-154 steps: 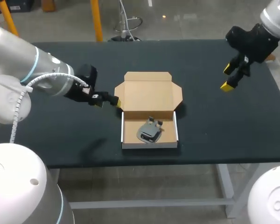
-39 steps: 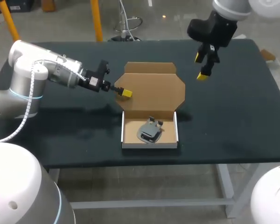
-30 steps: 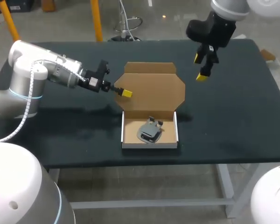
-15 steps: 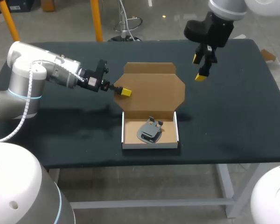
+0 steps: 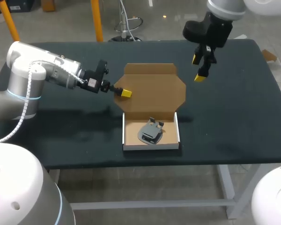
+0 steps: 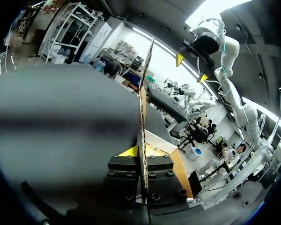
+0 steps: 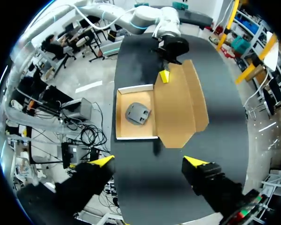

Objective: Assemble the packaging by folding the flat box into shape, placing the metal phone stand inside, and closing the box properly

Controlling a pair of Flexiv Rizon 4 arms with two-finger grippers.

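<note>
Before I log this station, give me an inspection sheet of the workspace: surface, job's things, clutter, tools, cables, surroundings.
Surface: dark table, no damage seen.
Job's things: cardboard box folded into a tray, near the front edge; its lid is open and seems lifted off the table; the metal phone stand lies inside the tray.
Clutter: nothing seen.
Tools: left tool shut on the lid's left edge; right tool open, holding nothing, in the air past the lid's far right corner.
Cables: white ribbed cable along the left arm, off the table.
Surroundings: nothing seen reaching over the table.
</note>
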